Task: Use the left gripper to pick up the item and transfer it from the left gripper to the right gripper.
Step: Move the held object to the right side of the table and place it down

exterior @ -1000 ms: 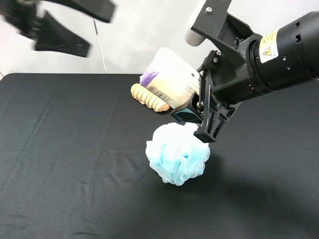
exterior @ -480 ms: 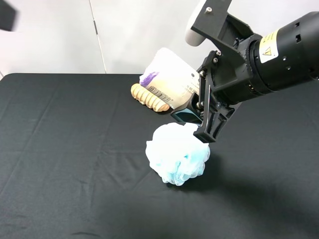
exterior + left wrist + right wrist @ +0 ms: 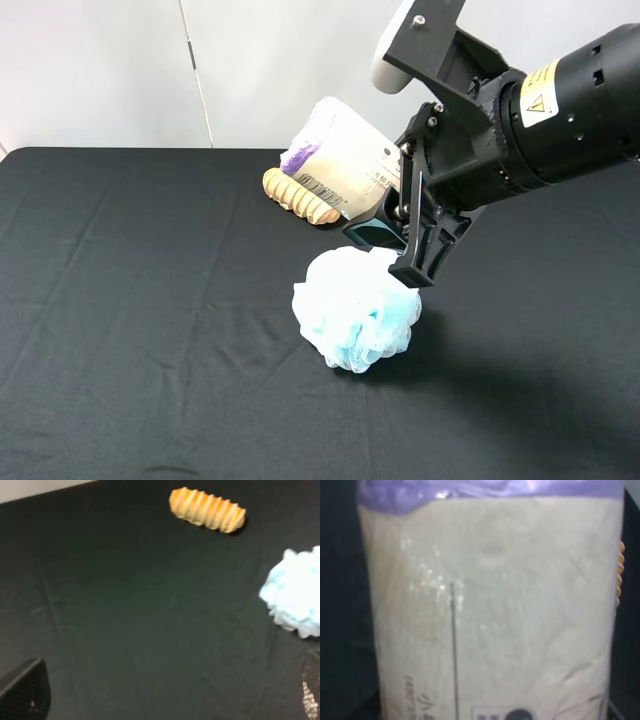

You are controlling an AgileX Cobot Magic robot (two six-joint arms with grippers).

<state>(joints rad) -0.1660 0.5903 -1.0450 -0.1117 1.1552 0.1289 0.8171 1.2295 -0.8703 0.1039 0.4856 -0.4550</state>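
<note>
Black cloth [image 3: 120, 300]: sponge [image 3: 355, 310], wooden piece [image 3: 298, 197] near right gripper [image 3: 390, 225] pinching item [image 3: 340, 165]; left gripper [image 3: 168, 692] spread

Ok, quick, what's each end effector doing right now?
Left end effector: open, holding nothing.
Right end effector: closed on the purple-ended roll.

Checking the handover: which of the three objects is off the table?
The cream roll, held up in the right hand. The ribbed wooden piece and the blue sponge both lie on the cloth.
</note>
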